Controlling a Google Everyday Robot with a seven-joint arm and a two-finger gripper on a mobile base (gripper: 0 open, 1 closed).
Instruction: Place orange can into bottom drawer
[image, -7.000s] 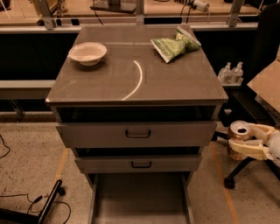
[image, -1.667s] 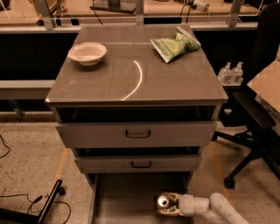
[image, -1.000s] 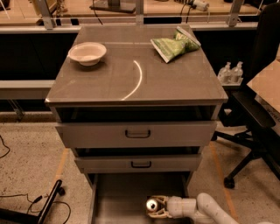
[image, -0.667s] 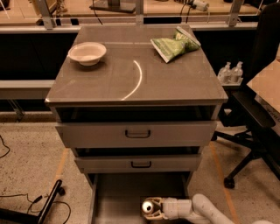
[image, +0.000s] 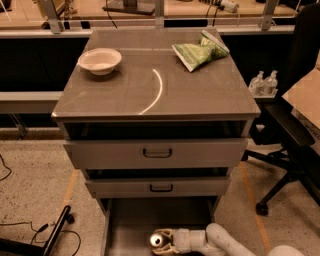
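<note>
The gripper sits low in the view, at about 6 o'clock from the cabinet's middle, inside the open bottom drawer; its jaws are clenched on the orange can, one on either side of it. The can is tipped so that its shiny top faces the camera; it lies over the front part of the drawer's flat grey floor, and whether it touches that floor cannot be told. The pale arm runs off from the gripper toward 4 o'clock and leaves the view at the lower edge.

Above the bottom drawer, the middle drawer and the top drawer are each pulled out a little, each with a black handle at its centre.

On the bench a cream bowl stands upright at about 10 o'clock from the top's middle; a green snack bag lies flat at about 1 o'clock, well apart from the bowl; a curved bright reflection runs between them.

At 3 o'clock from the cabinet stands a black office chair; two small clear bottles stand beyond it. At 8 o'clock a thin cable trails over the speckled floor.
</note>
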